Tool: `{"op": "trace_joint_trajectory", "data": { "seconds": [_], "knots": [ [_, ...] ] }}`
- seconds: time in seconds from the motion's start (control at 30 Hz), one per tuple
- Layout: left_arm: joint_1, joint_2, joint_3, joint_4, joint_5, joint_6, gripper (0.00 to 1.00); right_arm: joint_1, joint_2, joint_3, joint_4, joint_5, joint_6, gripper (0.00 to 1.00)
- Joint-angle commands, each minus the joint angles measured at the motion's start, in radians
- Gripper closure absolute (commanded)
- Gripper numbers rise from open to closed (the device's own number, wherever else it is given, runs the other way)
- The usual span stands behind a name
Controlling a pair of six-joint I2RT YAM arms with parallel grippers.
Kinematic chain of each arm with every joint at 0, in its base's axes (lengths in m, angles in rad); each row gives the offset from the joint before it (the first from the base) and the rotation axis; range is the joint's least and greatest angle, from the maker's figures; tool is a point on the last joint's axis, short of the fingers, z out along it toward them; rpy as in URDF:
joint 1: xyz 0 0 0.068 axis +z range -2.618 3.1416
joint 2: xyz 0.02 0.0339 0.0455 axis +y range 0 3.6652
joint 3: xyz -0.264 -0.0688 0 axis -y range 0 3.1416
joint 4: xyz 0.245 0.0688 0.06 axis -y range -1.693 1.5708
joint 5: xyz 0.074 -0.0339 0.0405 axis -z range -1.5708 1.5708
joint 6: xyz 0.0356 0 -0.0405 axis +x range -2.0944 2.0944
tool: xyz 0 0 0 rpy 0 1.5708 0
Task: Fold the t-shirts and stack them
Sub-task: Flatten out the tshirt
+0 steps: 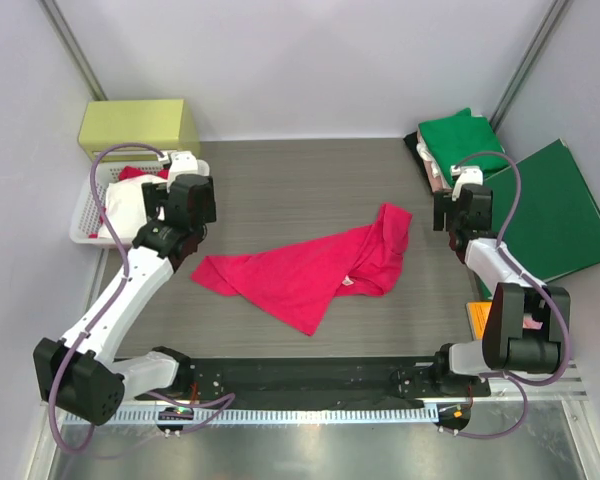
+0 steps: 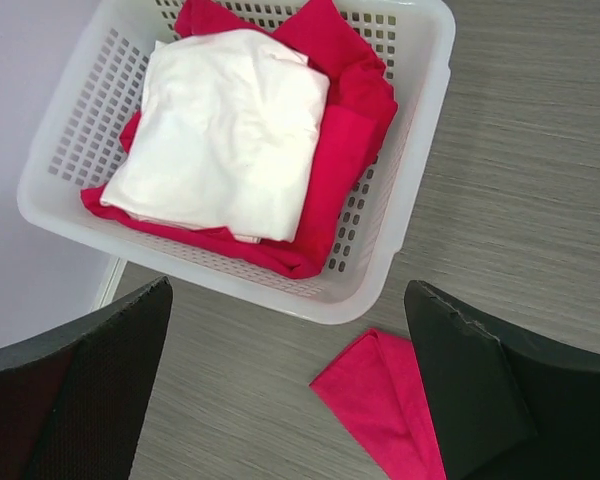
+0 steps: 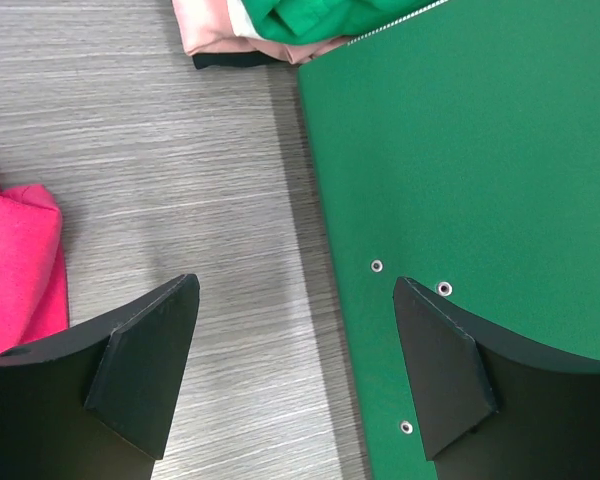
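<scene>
A bright pinkish-red t-shirt (image 1: 315,268) lies crumpled and spread out in the middle of the table; its left corner (image 2: 380,400) shows under my left fingers. My left gripper (image 1: 183,200) (image 2: 288,300) hangs open and empty above the table, just in front of the basket. At the back right a green t-shirt (image 1: 462,138) (image 3: 310,15) rests folded on a pale beige-pink one (image 3: 220,32). My right gripper (image 1: 462,208) (image 3: 296,285) is open and empty over the bare table, between the red shirt's collar end (image 3: 15,260) and the folder.
A white perforated basket (image 1: 85,222) (image 2: 400,200) at the left edge holds a folded white shirt (image 2: 230,130) on top of a red one (image 2: 340,150). An olive box (image 1: 138,125) stands behind it. A flat dark-green folder (image 1: 550,210) (image 3: 470,150) lies at the right.
</scene>
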Motion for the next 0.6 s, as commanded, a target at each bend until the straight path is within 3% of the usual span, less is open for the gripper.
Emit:
{"op": "trace_joint_trajectory", "data": {
  "seconds": [0.0, 0.2, 0.47, 0.53, 0.57],
  "knots": [
    [-0.006, -0.024, -0.007, 0.101, -0.054, 0.037, 0.0, -0.004, -0.003, 0.032, 0.019, 0.004, -0.009, 0.16],
    [-0.006, -0.087, -0.044, 0.148, 0.041, 0.025, 0.0, -0.003, 0.006, 0.038, 0.008, -0.007, -0.004, 0.16],
    [-0.006, -0.039, -0.016, 0.095, 0.055, 0.025, 0.0, -0.004, -0.001, 0.036, 0.011, -0.013, -0.002, 0.16],
    [-0.006, -0.05, -0.033, 0.098, 0.14, 0.112, 0.0, -0.004, 0.002, 0.035, 0.011, -0.016, -0.005, 0.16],
    [-0.006, -0.074, -0.047, 0.115, 0.283, 0.146, 0.0, -0.004, 0.002, 0.035, 0.013, -0.018, -0.007, 0.16]
  ]
}}
